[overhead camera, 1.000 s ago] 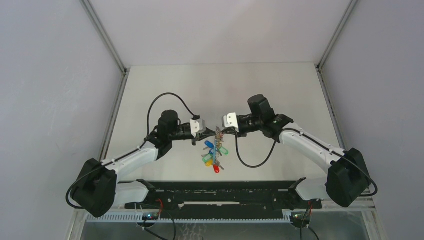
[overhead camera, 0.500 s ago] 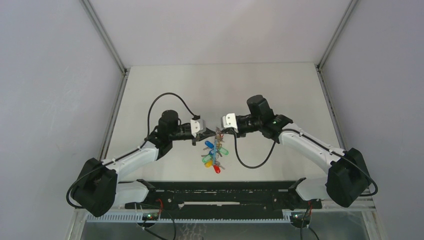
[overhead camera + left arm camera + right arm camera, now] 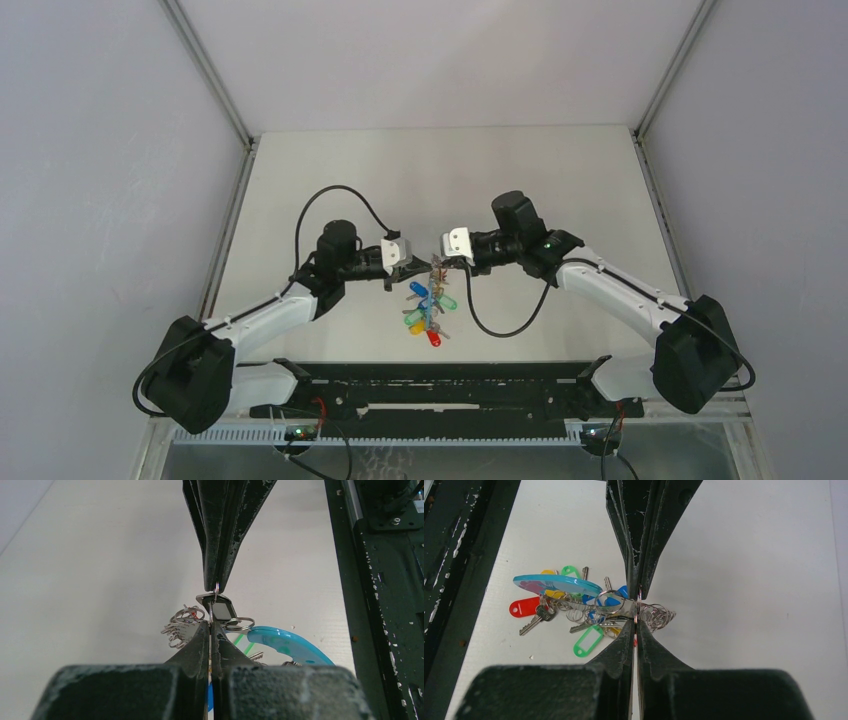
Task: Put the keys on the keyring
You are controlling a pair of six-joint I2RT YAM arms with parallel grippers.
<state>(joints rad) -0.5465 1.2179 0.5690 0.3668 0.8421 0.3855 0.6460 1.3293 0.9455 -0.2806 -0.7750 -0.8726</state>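
Observation:
My left gripper and right gripper meet tip to tip above the middle of the table. Both are shut on one thin silvery ring, each pinching an opposite side of it. In the left wrist view my own tips hold its lower side and the right gripper its upper side. The keyring shows as a turquoise segment beside that ring. The keys spread below it toward the near edge, with a red tag and a green tag. A tangle of small wire rings bunches at the pinched ring.
A black rail runs along the near edge of the white table, close to the keys. Grey walls with metal posts close in the left, right and back. Each arm's cable loops beside its wrist.
The right gripper has not moved. The key bundle and the left arm stay where they were.

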